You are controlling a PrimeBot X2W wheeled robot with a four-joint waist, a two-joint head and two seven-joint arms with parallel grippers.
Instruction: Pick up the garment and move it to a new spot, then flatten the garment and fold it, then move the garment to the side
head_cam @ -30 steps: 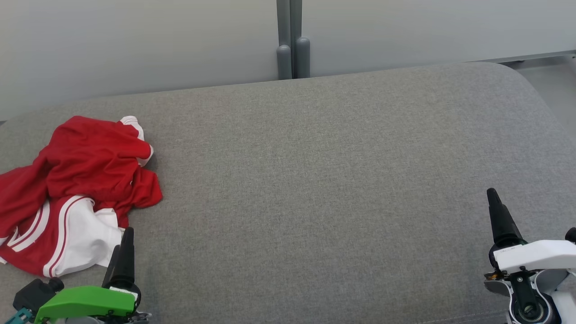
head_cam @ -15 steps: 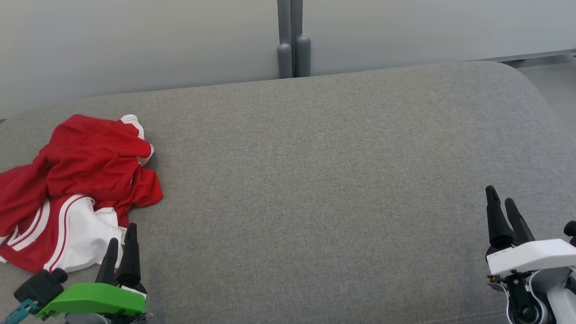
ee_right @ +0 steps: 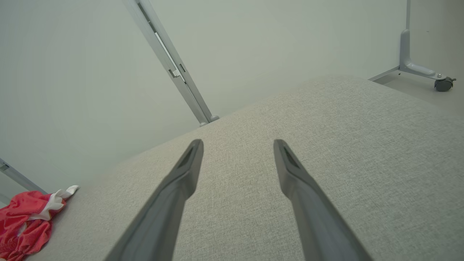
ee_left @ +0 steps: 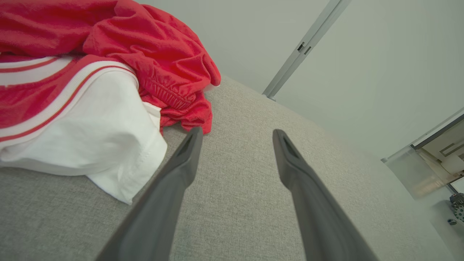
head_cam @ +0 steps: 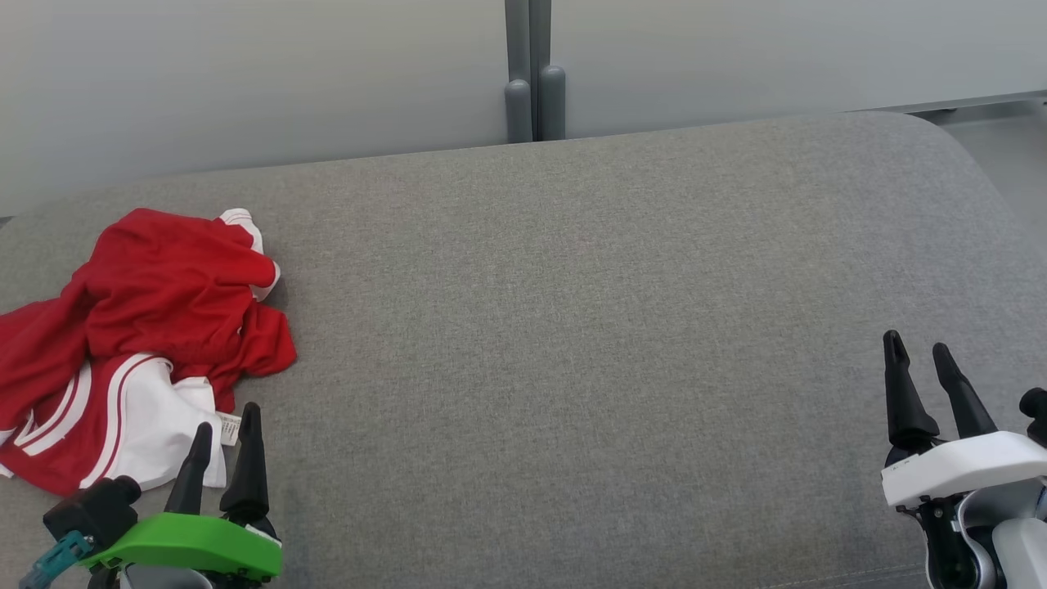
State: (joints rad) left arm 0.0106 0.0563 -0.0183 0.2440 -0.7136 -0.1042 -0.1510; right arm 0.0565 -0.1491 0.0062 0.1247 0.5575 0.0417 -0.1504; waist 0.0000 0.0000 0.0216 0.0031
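A crumpled red and white garment (head_cam: 147,343) lies in a heap at the left end of the grey upholstered surface (head_cam: 572,327). In the left wrist view the garment (ee_left: 90,72) is at the upper left, its white part just left of my fingers. My left gripper (head_cam: 226,419) stands open at the lower left, its tips beside the garment's near right corner, nothing between them. At the lower right my right gripper (head_cam: 916,343) is open and empty, far from the garment. The right wrist view shows the garment (ee_right: 25,221) small at the lower left.
A pale wall with a grey vertical post (head_cam: 532,69) runs behind the surface. The surface's right end curves off toward the floor (head_cam: 1006,139). A metal frame foot with a castor (ee_right: 442,83) stands on the floor beyond that end.
Both grippers have turned and stayed open. The left gripper has shifted a little to the right, near the garment's corner.
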